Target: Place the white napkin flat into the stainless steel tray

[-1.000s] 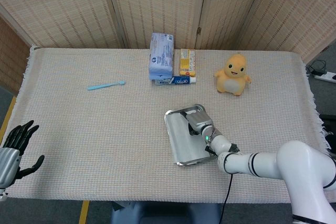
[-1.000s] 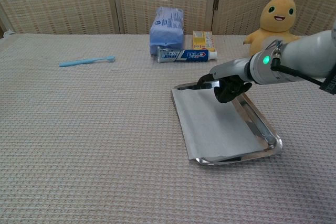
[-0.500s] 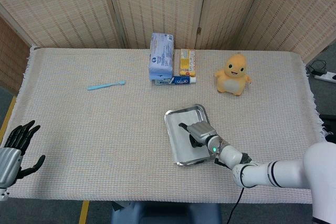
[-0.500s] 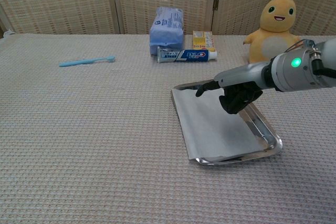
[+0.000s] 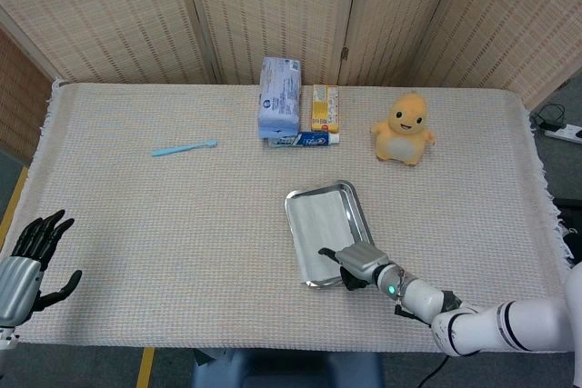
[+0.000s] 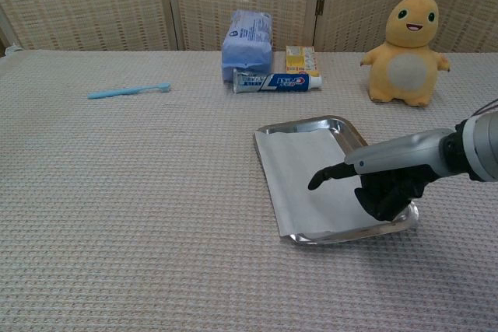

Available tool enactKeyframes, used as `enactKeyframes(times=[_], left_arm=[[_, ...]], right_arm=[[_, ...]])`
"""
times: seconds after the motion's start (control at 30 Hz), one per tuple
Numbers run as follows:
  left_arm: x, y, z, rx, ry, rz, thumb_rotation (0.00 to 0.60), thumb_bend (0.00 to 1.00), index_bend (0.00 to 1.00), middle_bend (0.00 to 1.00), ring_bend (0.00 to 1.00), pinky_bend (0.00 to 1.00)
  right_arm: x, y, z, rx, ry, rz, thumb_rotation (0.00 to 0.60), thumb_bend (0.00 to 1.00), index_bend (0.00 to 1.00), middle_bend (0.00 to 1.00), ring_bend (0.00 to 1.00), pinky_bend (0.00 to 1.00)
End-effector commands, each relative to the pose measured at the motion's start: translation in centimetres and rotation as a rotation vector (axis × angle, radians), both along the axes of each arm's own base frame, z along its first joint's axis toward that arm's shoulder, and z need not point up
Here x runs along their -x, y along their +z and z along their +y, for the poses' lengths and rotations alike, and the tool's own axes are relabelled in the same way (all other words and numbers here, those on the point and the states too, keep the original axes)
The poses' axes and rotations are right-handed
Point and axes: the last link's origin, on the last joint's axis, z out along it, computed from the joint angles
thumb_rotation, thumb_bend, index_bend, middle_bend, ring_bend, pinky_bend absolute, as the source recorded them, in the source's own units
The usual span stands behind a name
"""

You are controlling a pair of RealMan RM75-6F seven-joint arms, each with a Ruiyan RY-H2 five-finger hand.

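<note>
Wide bare cloth (image 6: 140, 215) left & front of tray (image 6: 307, 125): free passage. Back centre blocked by tissue pack (image 6: 247, 36), toothpaste (image 6: 276, 81), box (image 6: 300, 58); toy (image 6: 407, 50) stands back right. Toothbrush (image 6: 128, 91) lies low, far left. Right hand (image 6: 381, 180) hangs over tray's near right corner.

Light's even and diffuse in both my views, bright enough, no hard shadows. My right hand (image 6: 385, 180) drops only a soft, faint shadow. Stainless steel tray (image 6: 343, 124) rim shows mild glare along its far and near edges in the chest view; the white napkin (image 6: 311, 184) reads pale grey, not blown out. Head view is a bit soft toward the table's (image 5: 164, 252) near corners. No motion blur.
</note>
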Motion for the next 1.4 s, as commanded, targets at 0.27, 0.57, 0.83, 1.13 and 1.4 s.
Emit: enactKeyframes(times=[0.27, 0.57, 0.83, 1.13, 1.4], left_arm=[[0.0, 0.2, -0.2, -0.005, -0.007, -0.006, 0.6, 0.43, 0.0, 0.0, 0.0, 0.0], [0.0, 0.2, -0.2, -0.005, -0.008, -0.003, 0.6, 0.43, 0.0, 0.0, 0.0, 0.0], [0.0, 0.1, -0.1, -0.004, -0.006, 0.003, 0.6, 0.43, 0.0, 0.0, 0.0, 0.0], [0.0, -0.1, 0.0, -0.002, -0.004, 0.011, 0.6, 0.43, 0.0, 0.0, 0.0, 0.0], [0.1, 0.0, 0.0, -0.004, -0.002, 0.011, 0.6, 0.43, 0.0, 0.0, 0.0, 0.0]], right_arm=[[0.3, -1.2, 1.8, -0.084, 0.007, -0.034, 0.523, 0.95, 0.0, 0.95, 0.9, 0.95], [1.1, -1.3, 1.7, -0.075, 0.017, -0.012, 0.523, 0.95, 0.0, 0.95, 0.9, 0.95], [2.3, -0.6, 1.8, -0.054, -0.001, 0.012, 0.522, 0.95, 0.0, 0.95, 0.9, 0.95], [1.6, -0.2, 1.8, -0.036, 0.004, -0.06, 0.521, 0.95, 0.0, 0.95, 0.9, 0.95], [1.5, 0.9, 1.0, 0.033, 0.014, -0.112, 0.521, 0.95, 0.0, 0.95, 0.9, 0.95]])
